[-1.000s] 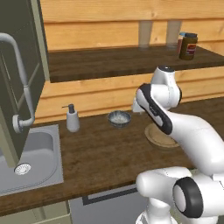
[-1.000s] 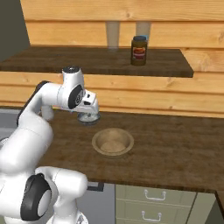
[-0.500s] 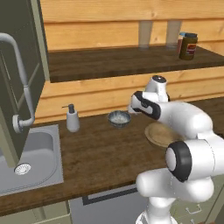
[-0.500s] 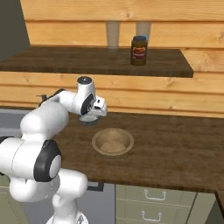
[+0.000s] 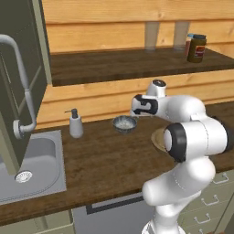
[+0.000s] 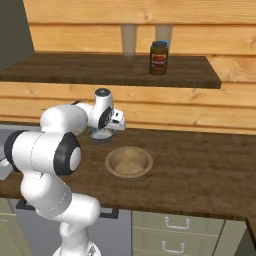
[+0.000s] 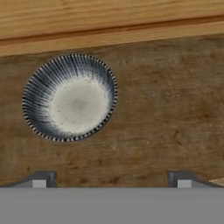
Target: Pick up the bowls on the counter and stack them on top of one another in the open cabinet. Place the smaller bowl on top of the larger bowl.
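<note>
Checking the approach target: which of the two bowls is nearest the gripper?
The small dark grey bowl, just ahead of the open gripper by the wall; the wide brown bowl sits farther off.

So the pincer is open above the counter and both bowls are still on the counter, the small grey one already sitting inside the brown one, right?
Not quite. The small grey bowl is not inside the brown bowl; it rests on the counter on its own, apart from it, nearer the plank wall, as the right base view shows. The rest holds: the pincer is open above the counter, and both bowls are on it.
</note>
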{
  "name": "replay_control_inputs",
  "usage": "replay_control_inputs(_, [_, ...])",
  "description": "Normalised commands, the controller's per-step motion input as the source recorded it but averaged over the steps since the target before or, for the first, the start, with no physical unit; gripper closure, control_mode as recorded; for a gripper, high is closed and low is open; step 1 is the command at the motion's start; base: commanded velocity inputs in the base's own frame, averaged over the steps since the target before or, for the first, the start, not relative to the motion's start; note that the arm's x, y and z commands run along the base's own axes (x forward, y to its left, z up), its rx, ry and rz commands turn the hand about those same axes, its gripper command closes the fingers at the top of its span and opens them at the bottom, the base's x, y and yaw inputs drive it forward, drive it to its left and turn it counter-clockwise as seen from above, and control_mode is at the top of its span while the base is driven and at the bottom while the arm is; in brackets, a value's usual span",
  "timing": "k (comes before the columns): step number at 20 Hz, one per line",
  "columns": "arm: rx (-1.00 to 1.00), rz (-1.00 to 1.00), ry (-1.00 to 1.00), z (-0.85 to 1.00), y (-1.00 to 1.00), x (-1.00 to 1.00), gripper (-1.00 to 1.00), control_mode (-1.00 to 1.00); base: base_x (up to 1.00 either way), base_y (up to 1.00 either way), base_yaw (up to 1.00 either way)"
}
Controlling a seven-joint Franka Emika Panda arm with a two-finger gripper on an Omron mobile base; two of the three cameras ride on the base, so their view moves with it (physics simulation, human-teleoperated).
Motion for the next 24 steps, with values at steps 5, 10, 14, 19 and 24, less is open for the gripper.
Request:
replay_control_inputs(5, [0.00,0.00,0.00,-0.46,0.00,0.46,-1.00,-1.00,0.00,0.00,0.00])
replay_control_inputs(10, [0.00,0.00,0.00,-0.42,0.00,0.53,-1.00,-1.00,0.00,0.00,0.00])
replay_control_inputs(14, [0.00,0.00,0.00,-0.40,0.00,0.46,-1.00,-1.00,0.00,0.00,0.00])
replay_control_inputs(19, [0.00,0.00,0.00,-0.39,0.00,0.31,-1.00,-1.00,0.00,0.00,0.00])
replay_control_inputs(24, [0.00,0.00,0.00,-0.35,0.00,0.38,-1.00,-1.00,0.00,0.00,0.00])
